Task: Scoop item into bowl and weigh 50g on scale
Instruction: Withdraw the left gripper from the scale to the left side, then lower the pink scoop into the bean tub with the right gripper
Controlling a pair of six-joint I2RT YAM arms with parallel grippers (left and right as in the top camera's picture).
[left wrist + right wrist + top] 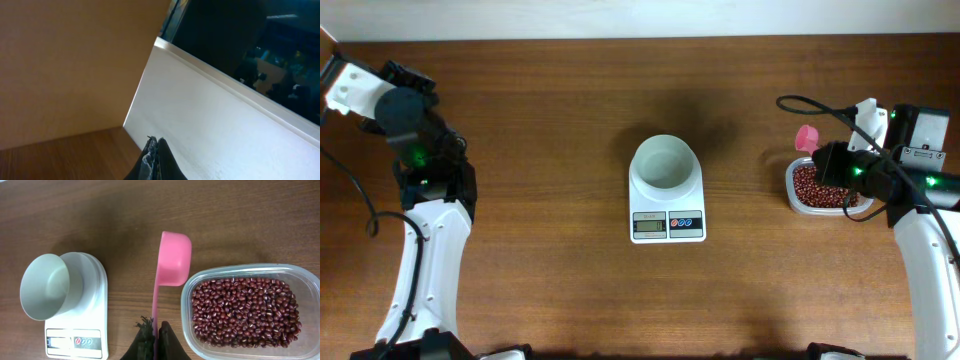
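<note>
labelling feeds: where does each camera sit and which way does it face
Overhead: above the table, straight down on scale, bowl, beans; left arm, right arm show.
Left wrist: on left arm, tilted up at a wall; shut left fingers show.
Right wrist: on right arm, looking down; right fingers pinch pink scoop.
Shared: overhead and right wrist see scale.

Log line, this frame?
right hand shut on scoop | beans in tub | bowl empty on scale | left hand shut

Round white bowl (666, 165) sits on the small white kitchen scale (667, 218), mid wooden worktop (550, 250). Well right of the scale: clear plastic tub (250, 266) holding red-brown beans (245, 312), pink plastic scoop (175, 255) just beside it.
</note>
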